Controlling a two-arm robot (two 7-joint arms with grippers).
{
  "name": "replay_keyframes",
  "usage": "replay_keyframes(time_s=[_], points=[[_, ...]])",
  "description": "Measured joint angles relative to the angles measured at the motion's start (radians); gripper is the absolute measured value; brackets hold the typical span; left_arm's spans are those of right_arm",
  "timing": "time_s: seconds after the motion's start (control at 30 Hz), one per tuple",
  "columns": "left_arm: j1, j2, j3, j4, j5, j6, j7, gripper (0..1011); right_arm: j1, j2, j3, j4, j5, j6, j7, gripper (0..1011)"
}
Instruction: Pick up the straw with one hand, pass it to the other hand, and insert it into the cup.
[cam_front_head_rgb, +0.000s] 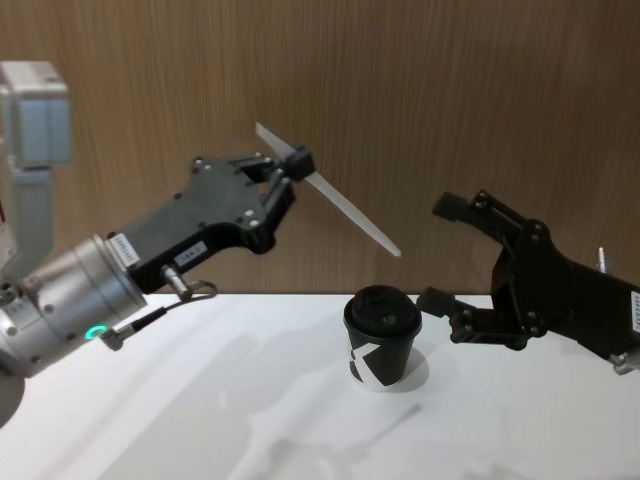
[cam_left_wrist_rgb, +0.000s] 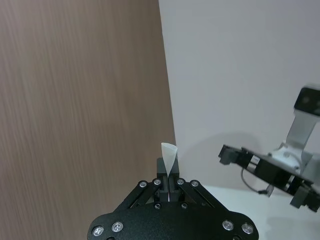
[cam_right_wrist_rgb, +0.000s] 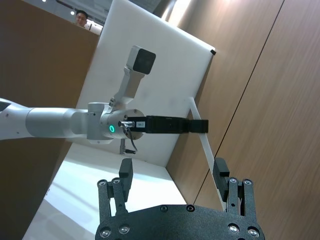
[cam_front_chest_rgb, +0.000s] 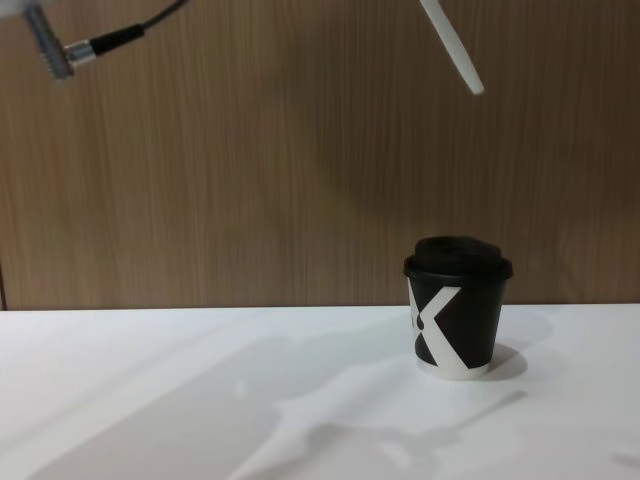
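Some straw (cam_front_chest_rgb: 452, 45) cropped (chest view), L pincer (cam_front_head_rgb: 298, 160) clamping it.

Black, blocky left gripper (cam_front_head_rgb: 298, 160) and right gripper (cam_front_head_rgb: 440, 253), silver screws (cam_left_wrist_rgb: 116, 226); the left's silver-grey cylindrical wrist (cam_front_head_rgb: 70, 295) bears a glowing green ring (cam_front_head_rgb: 95, 332) and a dark cable (cam_front_head_rgb: 150, 320).

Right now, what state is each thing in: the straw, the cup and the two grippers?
straw: held in the air, tilted, lower tip free above the cup, not inserted.
cup: upright on the table, lid on, no straw in it.
left gripper: shut on the straw near its upper end.
right gripper: open, holding nothing, just right of the cup.
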Motion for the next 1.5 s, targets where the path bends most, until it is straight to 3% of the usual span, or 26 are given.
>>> replay_keyframes(time_s=[0.23,0.73,1.5], points=[[-0.042,0.006,0.041,0.001,0.049,0.059,0.017,10,0.0,0.0,0.0,0.0,0.0,0.0,0.0,1001],[-0.113,0.028,0.098,-0.002,0.1,0.161,0.038,8,0.0,0.0,0.0,0.0,0.0,0.0,0.0,1001],[-0.191,0.015,0.162,0.076,0.123,0.204,0.036,8,0.0,0.0,0.0,0.0,0.0,0.0,0.0,1001]])
